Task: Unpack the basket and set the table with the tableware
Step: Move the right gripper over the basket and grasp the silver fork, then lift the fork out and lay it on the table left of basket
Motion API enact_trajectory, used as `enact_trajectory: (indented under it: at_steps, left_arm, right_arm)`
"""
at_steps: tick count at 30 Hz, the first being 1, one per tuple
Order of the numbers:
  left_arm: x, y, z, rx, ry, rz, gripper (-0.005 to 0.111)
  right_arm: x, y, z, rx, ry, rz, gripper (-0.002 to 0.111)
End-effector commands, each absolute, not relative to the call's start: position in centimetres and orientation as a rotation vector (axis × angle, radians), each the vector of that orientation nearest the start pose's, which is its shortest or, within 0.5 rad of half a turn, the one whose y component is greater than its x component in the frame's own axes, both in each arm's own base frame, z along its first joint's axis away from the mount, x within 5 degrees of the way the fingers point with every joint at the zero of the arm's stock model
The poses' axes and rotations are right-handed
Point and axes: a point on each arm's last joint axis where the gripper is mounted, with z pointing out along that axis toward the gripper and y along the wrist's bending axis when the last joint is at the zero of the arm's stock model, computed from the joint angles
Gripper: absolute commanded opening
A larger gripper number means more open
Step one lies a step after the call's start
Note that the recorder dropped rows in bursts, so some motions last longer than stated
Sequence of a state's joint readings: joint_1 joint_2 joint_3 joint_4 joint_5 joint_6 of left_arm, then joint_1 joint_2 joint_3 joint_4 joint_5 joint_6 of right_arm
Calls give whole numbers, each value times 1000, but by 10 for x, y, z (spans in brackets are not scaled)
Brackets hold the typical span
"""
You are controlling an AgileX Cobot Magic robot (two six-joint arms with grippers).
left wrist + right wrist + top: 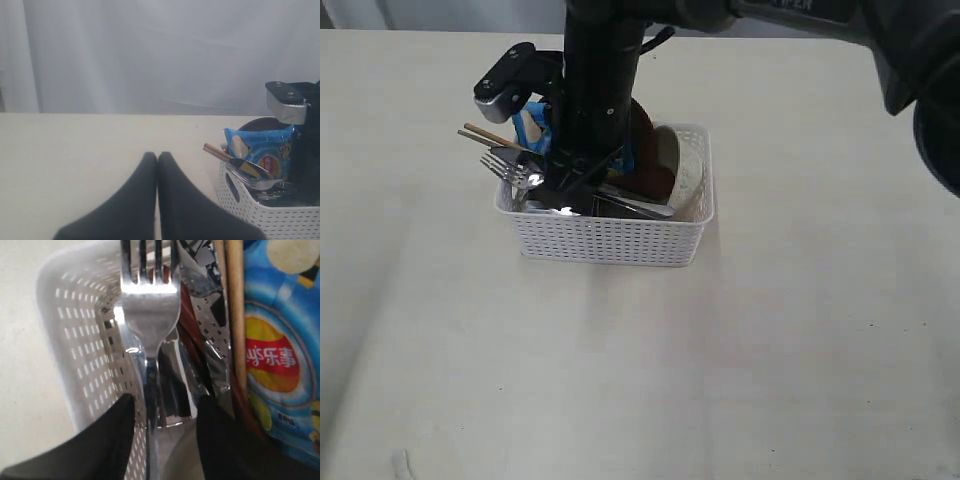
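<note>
The white lattice basket [610,240] stands on the cream table [800,330]. A steel fork [150,305] leans on its left wall, tines [505,165] poking over the rim beside two wooden chopsticks [480,134]. My right gripper [165,407] reaches down into the basket's left end. It is open, with its black fingers [117,440] on either side of the fork's handle. A pale bowl [690,175] and a brown plate [645,150] stand on edge at the right end. My left gripper [157,157] hovers shut and empty over bare table left of the basket [250,210].
A blue crisp packet [280,350] stands in the basket behind the chopsticks [235,315]. The right arm's black body [600,90] hides the basket's middle. A wide, shiny metal thing lies along the basket's front. A pale curtain [150,50] hangs behind the table.
</note>
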State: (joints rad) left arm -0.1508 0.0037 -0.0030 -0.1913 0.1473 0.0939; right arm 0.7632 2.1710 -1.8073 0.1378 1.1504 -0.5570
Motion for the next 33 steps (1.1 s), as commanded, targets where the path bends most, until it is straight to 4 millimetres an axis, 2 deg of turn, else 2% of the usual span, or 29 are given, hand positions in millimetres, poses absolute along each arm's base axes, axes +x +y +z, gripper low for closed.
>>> enact_trajectory:
  at_steps: [1, 6, 10, 15, 19, 22, 24, 26, 29, 33]
  left_arm:
    - [55, -11, 201, 67, 1625, -214, 0]
    - [55, -11, 201, 67, 1625, -214, 0]
    - [55, -11, 201, 67, 1625, -214, 0]
    - [55, -11, 201, 67, 1625, -214, 0]
    - [55, -11, 201, 67, 1625, -214, 0]
    - [55, -11, 201, 67, 1623, -213, 0]
    - [55, -11, 201, 67, 1623, -213, 0]
    - [55, -11, 201, 67, 1623, -213, 0]
    - [55, -11, 201, 67, 1623, -213, 0]
    - [55, -11, 201, 67, 1623, -213, 0]
  right_arm:
    - [320, 321, 200, -1792, 2388, 199, 33]
    - [320, 318, 211, -1787, 2364, 180, -1]
    - [319, 316, 222, -1777, 2340, 169, 0]
    - [311, 311, 251, -1729, 2315, 200, 0]
    - [305, 313, 258, -1667, 2362, 274, 0]
    - [286, 330, 259, -1565, 2459, 347, 0]
    - [269, 347, 259, -1305, 2605, 371, 0]
    - [245, 366, 259, -1224, 2641, 377, 0]
    - [227, 384, 259, -1125, 2634, 391, 0]
    - [216, 401, 250, -936, 2684, 465, 0]
